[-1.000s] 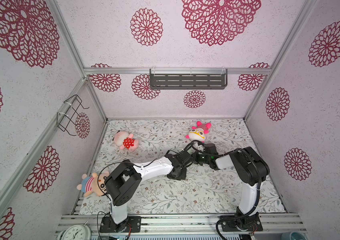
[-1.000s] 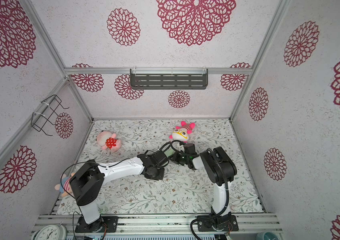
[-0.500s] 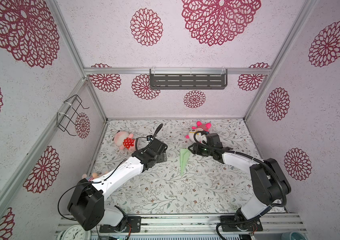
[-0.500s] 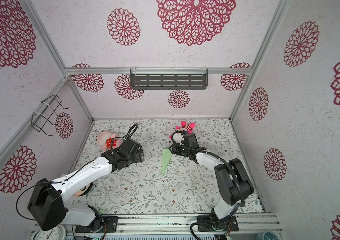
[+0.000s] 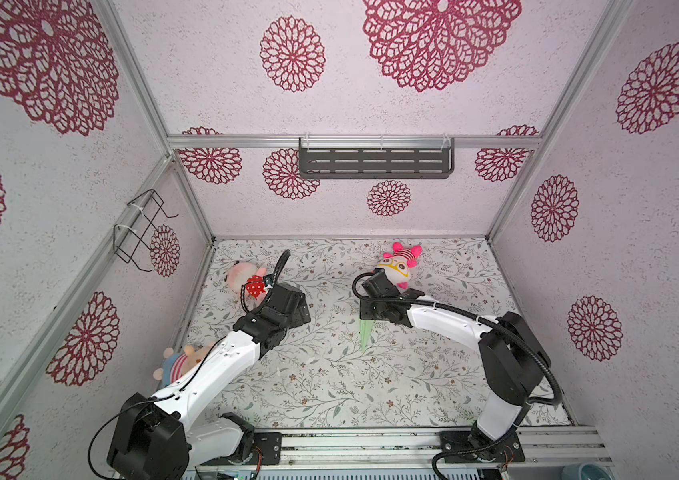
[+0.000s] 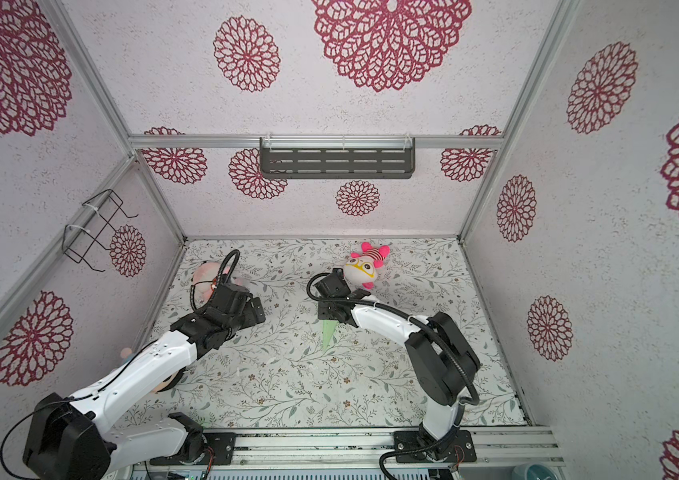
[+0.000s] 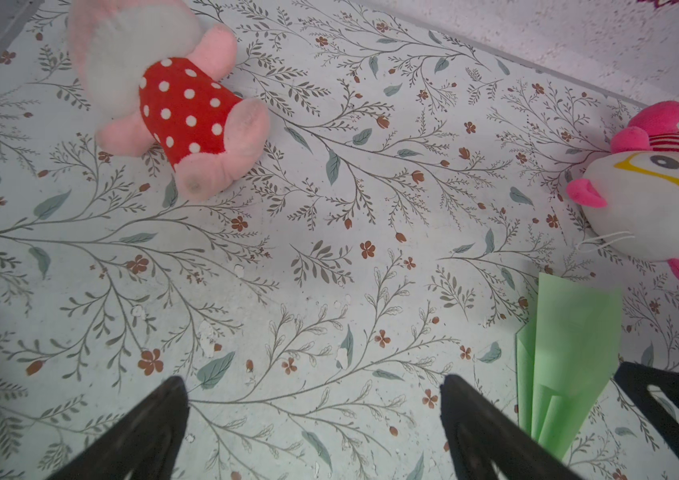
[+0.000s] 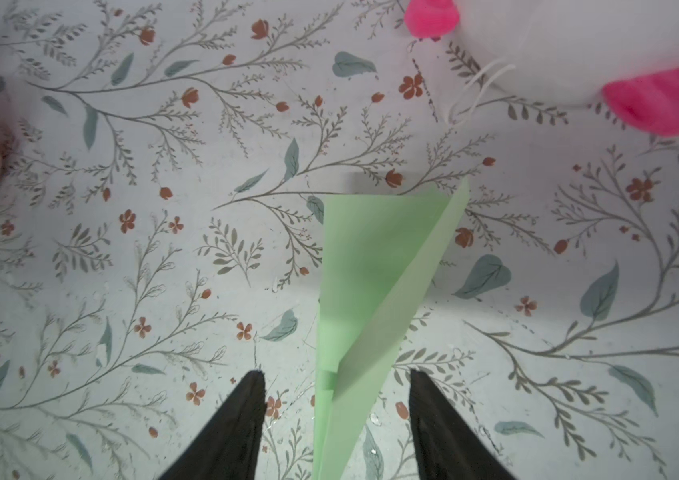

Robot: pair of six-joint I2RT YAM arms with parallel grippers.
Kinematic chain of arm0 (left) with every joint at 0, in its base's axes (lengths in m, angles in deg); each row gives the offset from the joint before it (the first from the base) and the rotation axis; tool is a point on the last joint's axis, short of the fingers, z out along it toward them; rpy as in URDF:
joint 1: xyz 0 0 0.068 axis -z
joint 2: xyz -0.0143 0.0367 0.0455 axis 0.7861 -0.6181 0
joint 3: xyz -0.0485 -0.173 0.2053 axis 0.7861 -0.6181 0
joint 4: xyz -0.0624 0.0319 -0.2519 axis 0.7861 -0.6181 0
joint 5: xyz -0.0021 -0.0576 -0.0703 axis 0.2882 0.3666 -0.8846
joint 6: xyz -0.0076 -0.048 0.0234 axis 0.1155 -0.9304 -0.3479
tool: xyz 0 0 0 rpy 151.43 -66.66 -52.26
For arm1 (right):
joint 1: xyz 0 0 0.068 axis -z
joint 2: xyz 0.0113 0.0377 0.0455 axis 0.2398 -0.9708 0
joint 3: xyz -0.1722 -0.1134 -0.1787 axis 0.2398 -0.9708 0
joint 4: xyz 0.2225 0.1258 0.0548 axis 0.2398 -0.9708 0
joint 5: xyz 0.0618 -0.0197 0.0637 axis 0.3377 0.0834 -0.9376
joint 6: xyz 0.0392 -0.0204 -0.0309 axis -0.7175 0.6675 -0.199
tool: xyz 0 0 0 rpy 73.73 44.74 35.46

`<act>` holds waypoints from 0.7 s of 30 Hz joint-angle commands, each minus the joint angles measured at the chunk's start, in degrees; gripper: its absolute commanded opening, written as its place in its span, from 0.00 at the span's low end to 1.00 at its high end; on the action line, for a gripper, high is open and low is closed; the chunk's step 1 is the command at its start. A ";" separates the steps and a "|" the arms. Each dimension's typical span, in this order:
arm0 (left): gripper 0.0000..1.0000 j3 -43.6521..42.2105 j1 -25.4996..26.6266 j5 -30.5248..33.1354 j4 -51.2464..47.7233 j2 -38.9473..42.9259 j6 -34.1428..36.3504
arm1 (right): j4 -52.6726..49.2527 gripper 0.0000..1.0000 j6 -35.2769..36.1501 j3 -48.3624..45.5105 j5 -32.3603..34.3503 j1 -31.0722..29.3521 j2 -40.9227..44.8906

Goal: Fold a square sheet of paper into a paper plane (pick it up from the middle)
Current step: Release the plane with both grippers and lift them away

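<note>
Both grippers stand empty, the left gripper [image 7: 312, 380] open and the right gripper [image 8: 337, 372] closing above the paper plane [image 5: 364, 334], which lies on the table [image 5: 329, 395] near the centre in both top views, so a skewed pull-away could snag a wing and drag it.

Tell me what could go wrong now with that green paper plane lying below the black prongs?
The right gripper hovers above the paper plane with closing jaws; pulling away crookedly, a finger might snag the raised flap and drag or unfold it. The white and pink plush toy lies close to the plane's wide end, so a stray nudge could push it onto the paper.
</note>
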 commanded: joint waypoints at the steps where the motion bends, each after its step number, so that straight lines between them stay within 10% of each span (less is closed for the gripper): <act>1: 0.97 -1.24 -1.20 -0.03 0.89 1.83 1.20 | -5.76 0.52 -3.52 4.61 5.32 0.19 -3.42; 21: 0.97 -3.52 -3.74 -3.48 1.81 4.56 0.42 | -7.48 0.00 -3.71 7.94 3.40 -0.52 -4.45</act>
